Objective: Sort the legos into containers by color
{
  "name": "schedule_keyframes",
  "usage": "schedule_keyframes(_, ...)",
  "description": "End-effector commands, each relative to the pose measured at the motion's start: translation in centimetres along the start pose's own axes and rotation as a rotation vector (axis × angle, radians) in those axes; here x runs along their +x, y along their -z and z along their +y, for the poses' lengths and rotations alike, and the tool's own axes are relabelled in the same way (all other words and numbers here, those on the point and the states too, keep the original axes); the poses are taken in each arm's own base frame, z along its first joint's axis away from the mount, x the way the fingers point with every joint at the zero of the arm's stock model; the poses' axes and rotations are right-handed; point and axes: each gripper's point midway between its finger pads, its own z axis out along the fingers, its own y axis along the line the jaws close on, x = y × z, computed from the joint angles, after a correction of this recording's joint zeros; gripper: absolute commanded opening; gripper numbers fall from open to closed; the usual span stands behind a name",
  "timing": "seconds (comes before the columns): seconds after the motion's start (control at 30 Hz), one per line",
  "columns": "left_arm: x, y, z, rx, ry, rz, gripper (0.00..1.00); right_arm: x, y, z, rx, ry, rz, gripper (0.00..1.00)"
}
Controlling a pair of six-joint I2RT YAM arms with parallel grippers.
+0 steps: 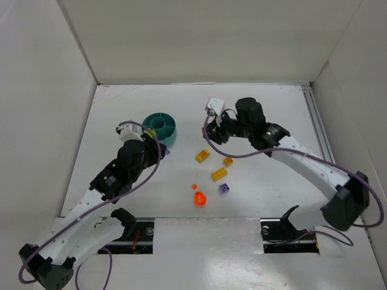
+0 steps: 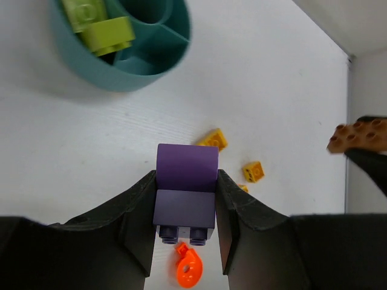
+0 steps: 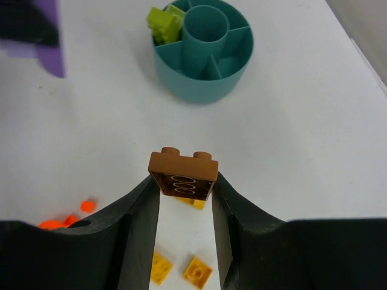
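The left claw is closed on a purple brick. One finger presses on each side of it, and the brick is up off the table. It is a brick with flat sides and sharp edges. The left claw is just beside the teal dish, on the near side of it.

The right claw is closed on a brown brick. The brick sits between the two finger tips, bumps pointing up and away. It is in the air too, to the right of the dish and a little way from it.

The teal dish stands on the back left part of the table. It is round, with a small cup in the middle and low walls that cut it into parts. Two lime green bricks lie in one outer part, piled on each other.

More bricks lie loose on the table between the two arms. There are three yellow bricks close to each other. A small purple brick lies near them, closer to the arms. Two orange-red bits lie just left of it, one bigger and one very tiny.
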Motion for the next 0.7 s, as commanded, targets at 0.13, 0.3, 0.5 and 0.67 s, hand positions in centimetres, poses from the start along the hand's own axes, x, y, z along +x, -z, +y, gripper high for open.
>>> schedule_keyframes(0.13, -2.1, 3.5, 7.5, -0.361, 0.163, -0.160, 0.00, -7.7, -11.2, -5.4, 0.132, 0.131, -0.117, 0.01)
schedule_keyframes(0.3, -2.6, 4.6, 7.9, -0.368, 0.207, -0.187, 0.00, -8.4, -17.3, -6.9, 0.123, 0.126, -0.158, 0.02)
schedule_keyframes(0.5, -2.4, 4.9, 8.3, -0.371, 0.205, -0.185, 0.00, -8.3, -23.1, -6.6, 0.121, 0.139, -0.166, 0.03)
schedule_keyframes(0.67, -1.9, 4.7, 8.2, -0.361, 0.199, -0.165, 0.00, -6.7, -25.3, -6.4, 0.116, 0.126, -0.146, 0.06)
